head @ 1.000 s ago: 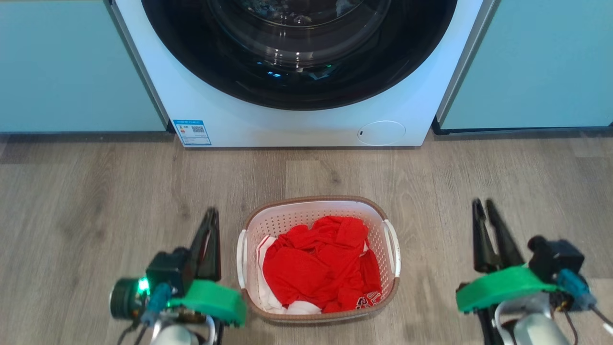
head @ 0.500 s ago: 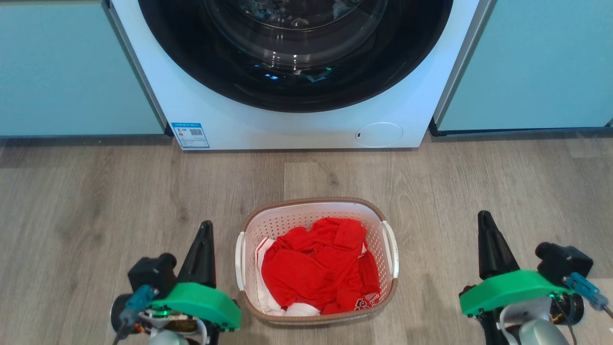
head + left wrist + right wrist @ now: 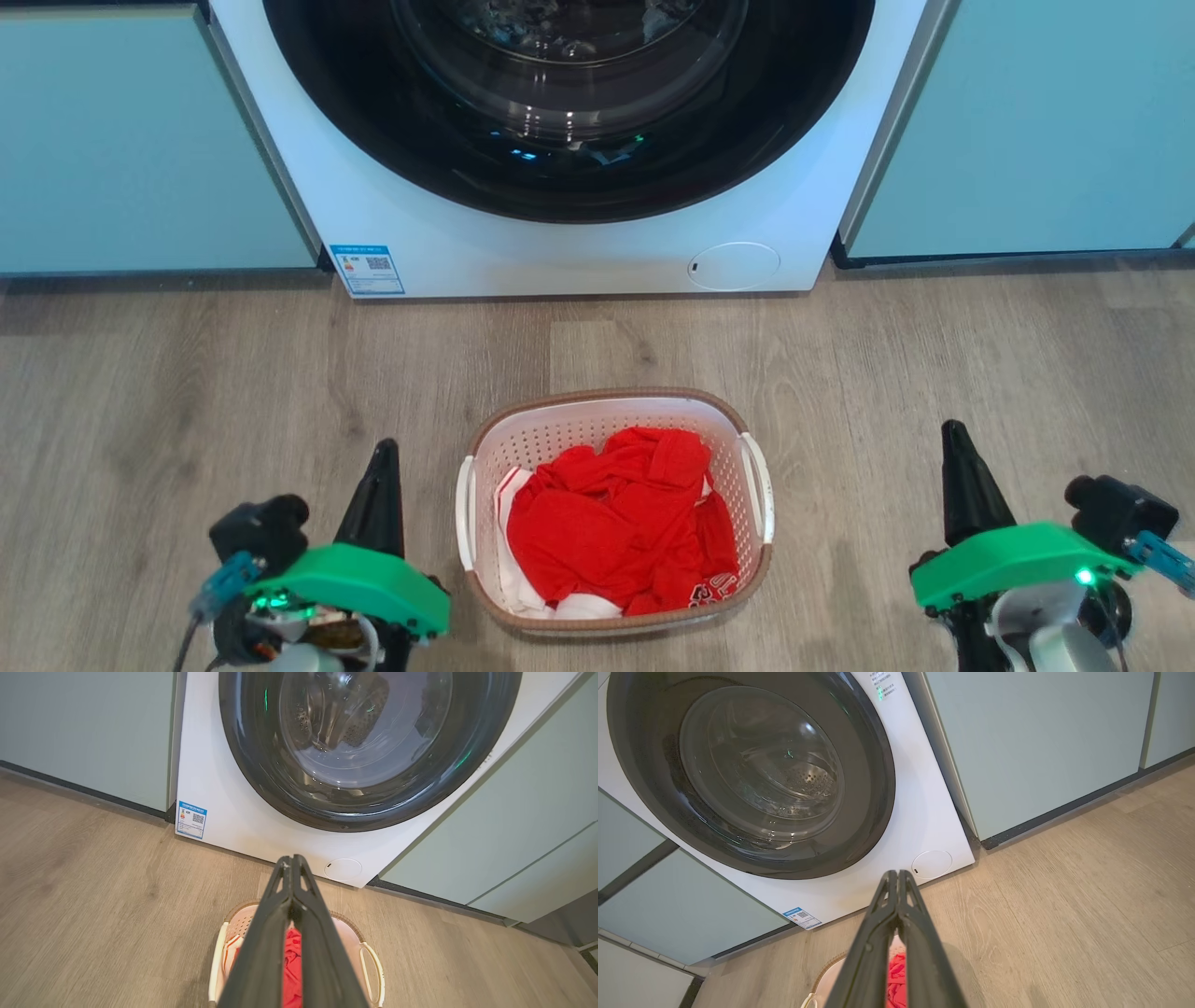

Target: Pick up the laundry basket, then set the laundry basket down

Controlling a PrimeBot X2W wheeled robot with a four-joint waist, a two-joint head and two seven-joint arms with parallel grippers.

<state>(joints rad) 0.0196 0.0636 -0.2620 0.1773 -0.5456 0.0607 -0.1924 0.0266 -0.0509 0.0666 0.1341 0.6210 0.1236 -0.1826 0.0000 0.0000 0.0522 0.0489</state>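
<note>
- Head view: wood floor (image 3: 187,392); white washer (image 3: 560,266) at back. Basket (image 3: 607,396) stands on the floor before it, red cloth (image 3: 607,532) inside. Left gripper (image 3: 381,455) near its left side; right gripper (image 3: 954,436) well apart, right.
- Left wrist view: fingers (image 3: 264,952) pressed together, tips meeting, above the basket.
- Right wrist view: fingers pressed together; basket edge at bottom.

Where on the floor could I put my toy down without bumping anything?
The wooden floor is bare between the washing machine and the laundry basket. More bare floor lies between the basket and the right gripper, and left of the left gripper. It's tight between the left gripper and the basket, which holds red clothes.
</note>
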